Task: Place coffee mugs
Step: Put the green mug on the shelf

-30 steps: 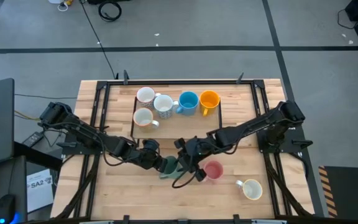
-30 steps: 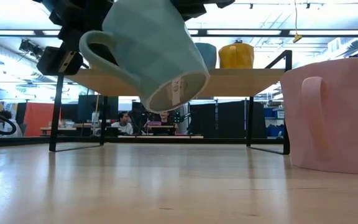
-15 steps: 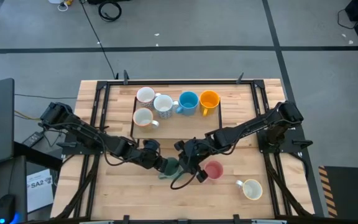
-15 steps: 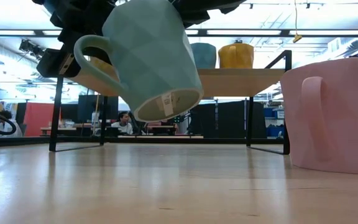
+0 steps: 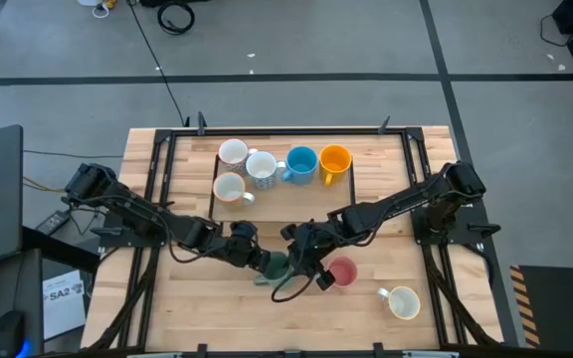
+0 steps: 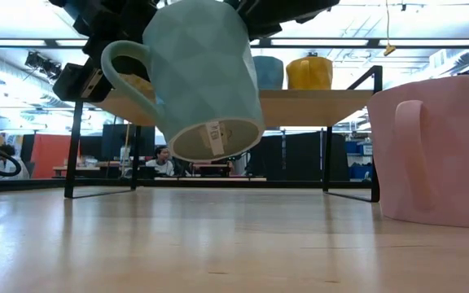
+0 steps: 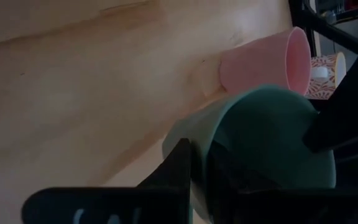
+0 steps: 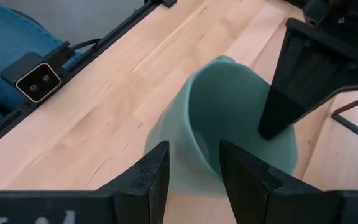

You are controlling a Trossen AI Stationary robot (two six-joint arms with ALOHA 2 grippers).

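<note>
Green mug [image 6: 202, 77]: airborne, tilted, base label facing the low camera; front centre of table [image 5: 177, 298].
Left gripper [image 5: 259, 261]: clenched on mug rim, one finger inside.
Right gripper [image 5: 301, 261]: fingers straddle rim in its wrist view; contact can't be confirmed.
Hidden: mug partly covered from above by both grippers.
Pink mug [image 5: 341, 272]: just beside.
Open room: bare wood at front left.

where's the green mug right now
The green mug hangs tilted above the table, near the middle of its front half in the high view, held between the left gripper and right gripper, just left of the pink mug.
</note>
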